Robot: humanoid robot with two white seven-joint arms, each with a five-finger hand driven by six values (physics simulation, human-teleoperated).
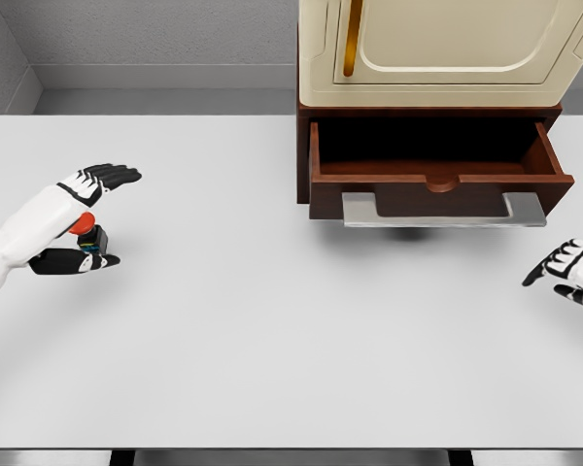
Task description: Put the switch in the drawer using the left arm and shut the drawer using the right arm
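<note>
Nearest the table's point(272, 349) left edge, well left of the open drawer point(437, 170), the left hand point(78, 223) brackets the switch point(89, 238), fingers extended above it, thumb curled beneath, not yet clamped. To grasp well, I'd close squarely on the dark body, not the red button. Its button seems to face up-left; its long axis is too hidden to tell. Right of the drawer, the right hand point(573, 272) rests loosely spread, holding nothing.
</note>
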